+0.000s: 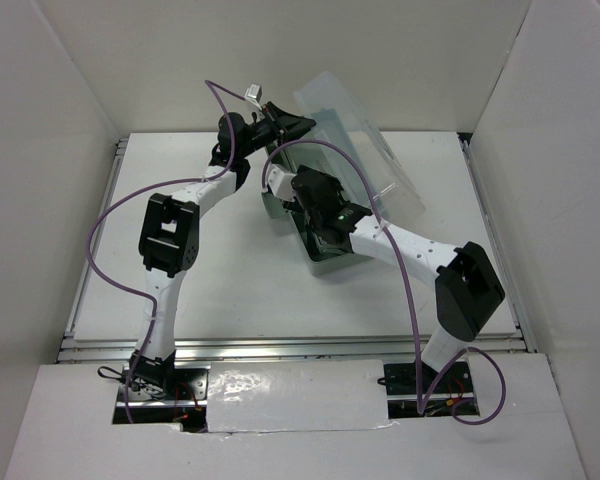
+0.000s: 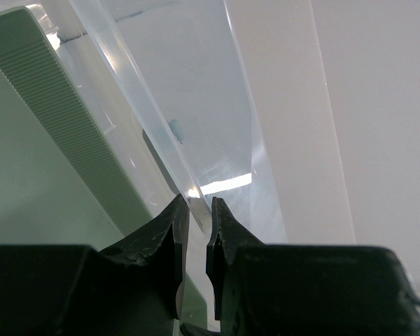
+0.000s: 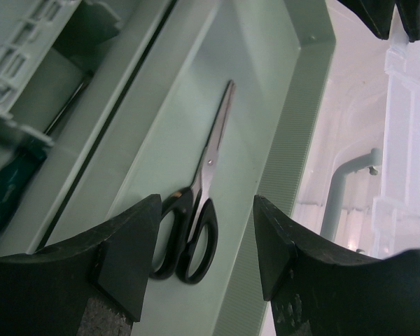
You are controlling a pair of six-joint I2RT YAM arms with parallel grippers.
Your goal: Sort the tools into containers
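Black-handled scissors [image 3: 211, 150] lie flat and closed in a sage-green toolbox tray [image 3: 294, 133]. My right gripper [image 3: 206, 203] hovers open just above their handles, holding nothing. Beside the tray, lower down, a green-handled screwdriver [image 3: 7, 199] rests in another compartment. From above, the right gripper [image 1: 317, 215] covers most of the toolbox [image 1: 325, 262]. My left gripper [image 2: 198, 217] is shut on the edge of the toolbox's clear lid [image 2: 196, 105] and holds it raised at the back [image 1: 365, 150]. The left gripper [image 1: 280, 122] is behind the box. Other tools are hidden.
White walls close in the table [image 1: 230, 280] on three sides. The raised clear lid leans to the back right over the box. A pale green handle bar [image 3: 334, 203] shows beyond the tray's ribbed rim. The left fingertips [image 3: 392, 17] show at the upper right of the right wrist view.
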